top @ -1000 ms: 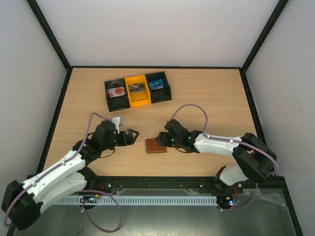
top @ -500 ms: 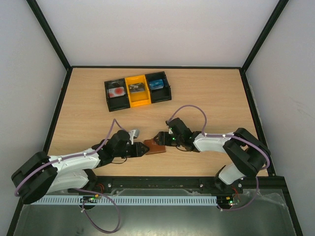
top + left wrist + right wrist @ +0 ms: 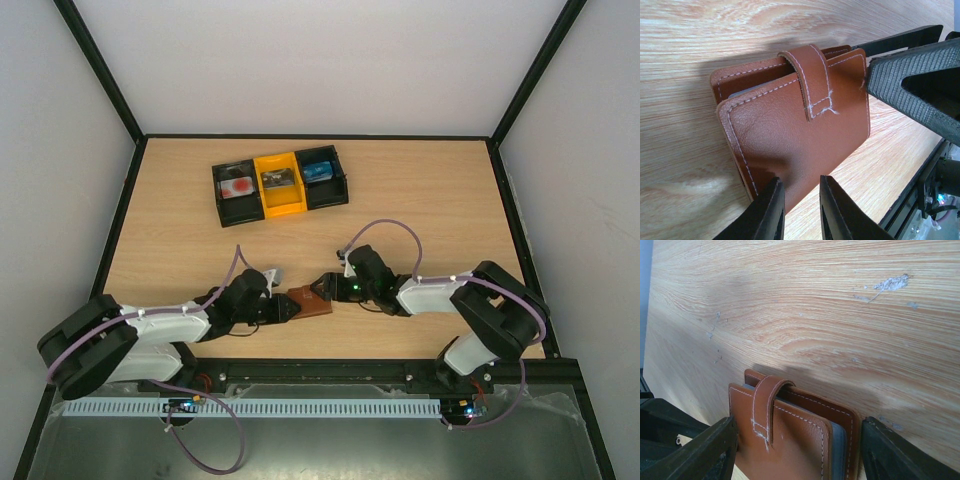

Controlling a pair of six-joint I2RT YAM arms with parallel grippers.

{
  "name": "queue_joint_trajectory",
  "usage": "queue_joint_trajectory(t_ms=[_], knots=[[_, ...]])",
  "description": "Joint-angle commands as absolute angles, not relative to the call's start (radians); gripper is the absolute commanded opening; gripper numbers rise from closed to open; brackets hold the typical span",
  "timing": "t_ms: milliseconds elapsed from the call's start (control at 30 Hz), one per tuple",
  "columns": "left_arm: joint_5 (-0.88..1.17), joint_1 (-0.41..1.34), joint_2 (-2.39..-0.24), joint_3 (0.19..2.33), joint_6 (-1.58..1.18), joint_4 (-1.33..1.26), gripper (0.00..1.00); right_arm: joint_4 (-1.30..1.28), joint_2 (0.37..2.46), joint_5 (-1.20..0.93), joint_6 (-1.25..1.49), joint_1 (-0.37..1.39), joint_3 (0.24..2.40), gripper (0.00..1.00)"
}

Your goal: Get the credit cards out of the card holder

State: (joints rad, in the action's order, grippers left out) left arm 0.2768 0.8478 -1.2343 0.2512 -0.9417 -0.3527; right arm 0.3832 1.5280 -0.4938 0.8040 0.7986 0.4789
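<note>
From above, the closed brown leather card holder sits by the worktop's near edge, about midway along it. It is well apart from the black-and-yellow three-bin tray nearer the far edge. The left gripper meets its left end, the right gripper its right end

Left wrist view: the card holder is tilted, its strap wrapped over the top edge. The left gripper has its jaws drawn nearly together, nipping the holder's lower corner. A ribbed black finger of the right gripper touches the holder's right edge

Right wrist view: the right gripper stands wide, one finger against each side of the card holder, clamping it across its width. A grey-blue layer shows between the covers; card or lining, I cannot tell
</note>
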Motion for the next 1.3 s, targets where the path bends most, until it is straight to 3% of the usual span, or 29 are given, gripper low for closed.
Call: queue_joint_trajectory(t_ms=[0,600,700,1133,1267], knots=[[0.21,0.851,-1.249,0.239,-0.904,-0.322,0.23,0.353,1.553,-0.535,0.819,0.798,0.453,0.66],[0.168,0.852,-1.259,0.222,-0.894,-0.306,0.21,0.527,1.677,-0.689,0.866,0.774,0.448,0.64],[0.152,0.852,-1.26,0.218,-0.898,-0.311,0.2,0.529,1.664,-0.698,0.865,0.774,0.447,0.56],[0.167,0.851,-1.227,0.224,-0.91,-0.323,0.21,0.558,1.581,-0.694,0.907,0.775,0.414,0.03],[0.155,0.85,-1.177,0.292,-0.894,-0.233,0.31,0.455,1.515,-0.611,0.867,0.774,0.435,0.02]])
